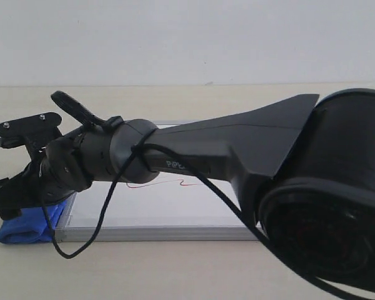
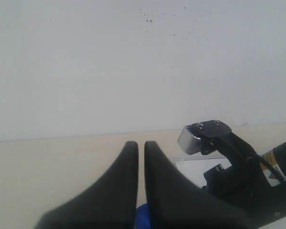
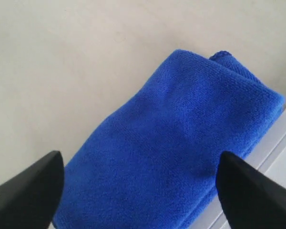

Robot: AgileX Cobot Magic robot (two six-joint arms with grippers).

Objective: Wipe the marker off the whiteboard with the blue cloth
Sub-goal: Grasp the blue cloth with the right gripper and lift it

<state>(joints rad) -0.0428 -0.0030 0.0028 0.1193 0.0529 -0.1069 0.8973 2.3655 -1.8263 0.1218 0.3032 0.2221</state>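
right pincer (image 3: 140, 183) spread above blue cloth (image 3: 171, 143) | left pincer (image 2: 140, 145) pressed together | red marker (image 1: 175, 182) on whiteboard (image 1: 162, 209)

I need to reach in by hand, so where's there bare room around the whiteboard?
Free: the table strip in front of the whiteboard's near frame, bar a cable loop, and the strip behind it toward the wall. Crowded: the board edge where the right gripper hangs open over the blue cloth.
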